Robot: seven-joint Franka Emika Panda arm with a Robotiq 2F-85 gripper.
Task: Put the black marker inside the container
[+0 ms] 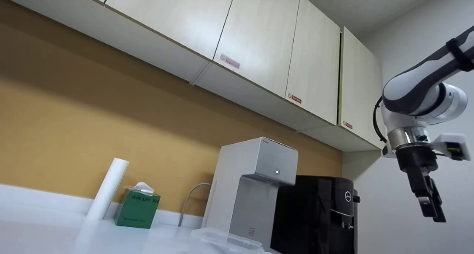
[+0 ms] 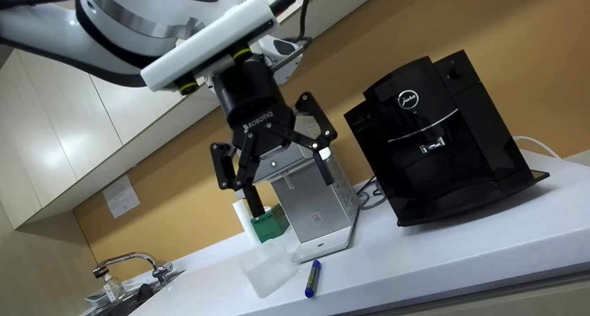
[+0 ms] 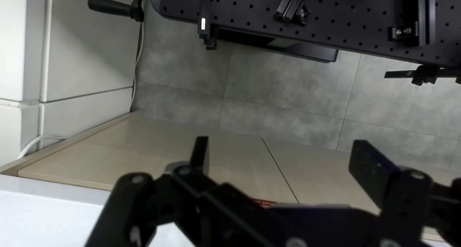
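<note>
The marker (image 2: 313,279) has a dark body and blue ends. It lies on the white counter close to the front edge in an exterior view. The container (image 2: 269,271) is a translucent white plastic box standing on the counter beside the marker; its rim also shows in an exterior view (image 1: 226,240). My gripper (image 2: 293,194) is open and empty, high above the counter. It also hangs at the right in an exterior view (image 1: 433,214). In the wrist view its fingers (image 3: 280,148) are spread wide with nothing between them. The marker and container are out of the wrist view.
A grey-white water dispenser (image 1: 251,187) and a black coffee machine (image 2: 442,141) stand on the counter (image 2: 387,265). A green tissue box (image 1: 137,209) and a white roll (image 1: 108,189) stand behind. Cabinets (image 1: 259,35) hang overhead. A sink tap (image 2: 133,260) is farther along.
</note>
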